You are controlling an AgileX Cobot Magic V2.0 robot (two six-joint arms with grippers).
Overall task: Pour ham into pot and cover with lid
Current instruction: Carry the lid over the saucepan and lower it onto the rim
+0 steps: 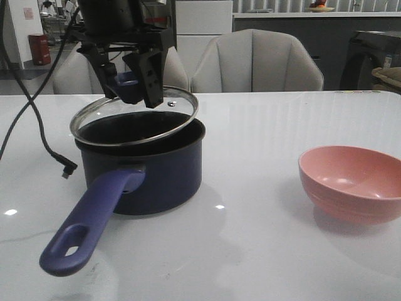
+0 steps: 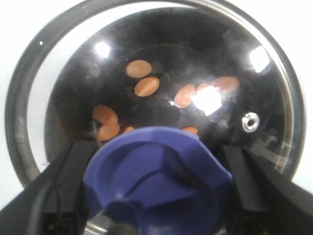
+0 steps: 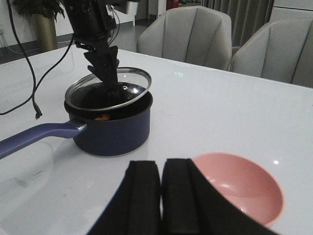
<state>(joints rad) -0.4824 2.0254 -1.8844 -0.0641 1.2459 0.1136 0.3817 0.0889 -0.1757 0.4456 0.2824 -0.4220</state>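
The dark navy pot stands on the table's left half, its long blue-purple handle pointing to the front. My left gripper is shut on the lid's blue knob and holds the glass lid tilted over the pot, its far edge raised. Through the glass in the left wrist view I see several orange-pink ham slices on the pot's black bottom. The right wrist view shows the pot and lid too. My right gripper is shut and empty, above the table beside the pink bowl.
An empty pink bowl sits at the right of the table; it also shows in the right wrist view. A black cable lies left of the pot. Grey chairs stand behind the table.
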